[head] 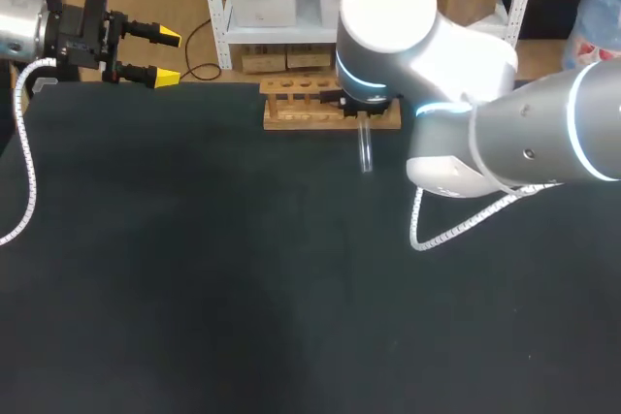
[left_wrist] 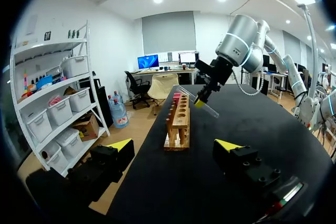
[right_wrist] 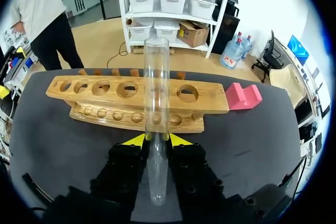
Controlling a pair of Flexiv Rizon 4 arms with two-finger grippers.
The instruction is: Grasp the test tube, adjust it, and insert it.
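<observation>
A clear glass test tube (right_wrist: 156, 98) is clamped between the yellow tips of my right gripper (right_wrist: 156, 139), which is shut on it. The tube lies across the fingers, and its open mouth points over the wooden rack (right_wrist: 131, 98), between two of the rack's top holes. In the head view the tube (head: 366, 147) sticks out toward the table's near side from under my right wrist, just in front of the rack (head: 330, 109). My left gripper (head: 167, 56) hangs open at the table's far left corner, well away from the rack (left_wrist: 178, 121), and holds nothing.
A pink block (right_wrist: 243, 95) sits at one end of the rack. The rack stands near the far edge of the black table (head: 243, 269). My right arm's white cable (head: 456, 225) dangles above the table right of the middle.
</observation>
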